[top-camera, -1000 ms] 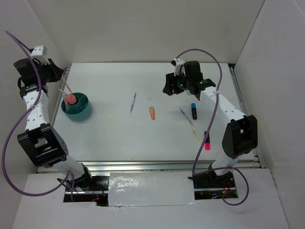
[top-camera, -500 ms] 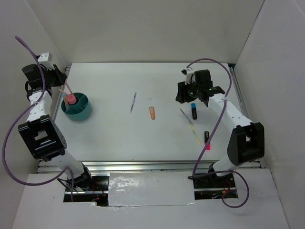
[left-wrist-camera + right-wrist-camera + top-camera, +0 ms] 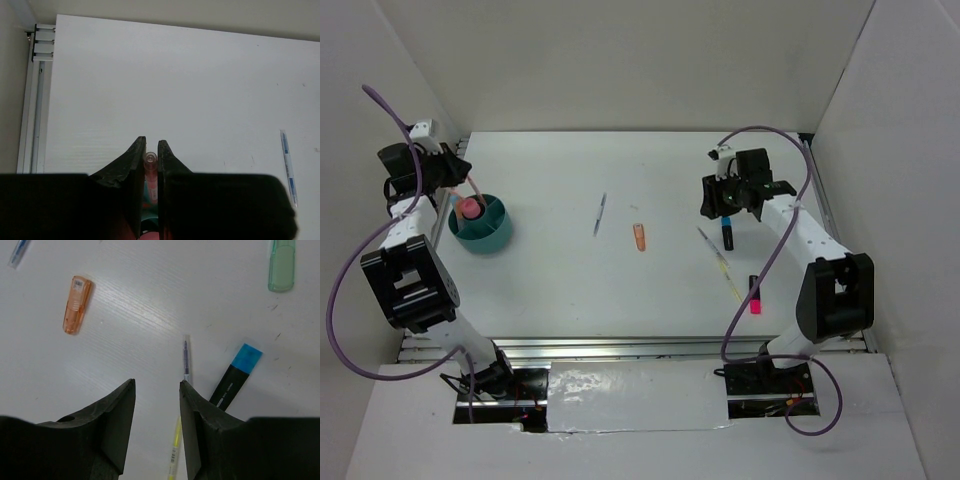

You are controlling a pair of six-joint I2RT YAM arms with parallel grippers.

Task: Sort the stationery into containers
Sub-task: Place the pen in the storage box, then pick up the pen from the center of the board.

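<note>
My left gripper (image 3: 150, 143) is shut on a thin pink pen (image 3: 150, 159), pointing down at the teal tub (image 3: 492, 232). In the top view this gripper (image 3: 453, 172) hangs over the tub's far left rim. A pink-capped tube (image 3: 468, 208) stands in the tub. My right gripper (image 3: 157, 383) is open and holds nothing, low over the table. A yellow pen (image 3: 175, 450) runs under its right finger, and a black highlighter with a blue cap (image 3: 235, 375) lies just to the right. An orange marker (image 3: 76, 304), a green highlighter (image 3: 281, 265) and a blue pen (image 3: 600, 213) lie apart.
A black highlighter with a pink cap (image 3: 754, 293) lies near the right arm's base side. White walls close the table on three sides. A metal rail (image 3: 35, 100) runs along the left edge, and another runs along the front edge (image 3: 640, 348).
The right arm has swung right and nearer, over the yellow pen and blue-capped highlighter, with its jaws narrowing. The left gripper has carried the pink pen slightly right, toward the tub.
</note>
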